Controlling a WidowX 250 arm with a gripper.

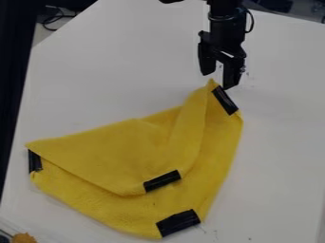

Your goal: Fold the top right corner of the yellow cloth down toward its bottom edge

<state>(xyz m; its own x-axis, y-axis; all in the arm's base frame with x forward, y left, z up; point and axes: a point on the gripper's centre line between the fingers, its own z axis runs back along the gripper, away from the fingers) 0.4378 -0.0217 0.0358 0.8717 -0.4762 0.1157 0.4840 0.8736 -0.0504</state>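
At the near left corner, part of a small orange lump (24, 238) can be seen. A yellow cloth (114, 156) is spread on the white counter (279, 190), from the near middle up to the far right. It is partly folded, with a loose flap laid on top and soft bumps in it. Its near edge is marked by a black strip (178, 223). Farther in, another black strip is set at the tip of the flap. One more is seen at the left corner, and a last one at the far right corner, where the cloth is drawn up to a point. Just by that far corner, the black gripper (218, 80) is hung down. Its fingers (206, 59) are spread, with a gap between them. Whether the cloth is touched by the right one cannot be told. At the far left, past the counter's edge, some dark cords (53, 18) are seen.
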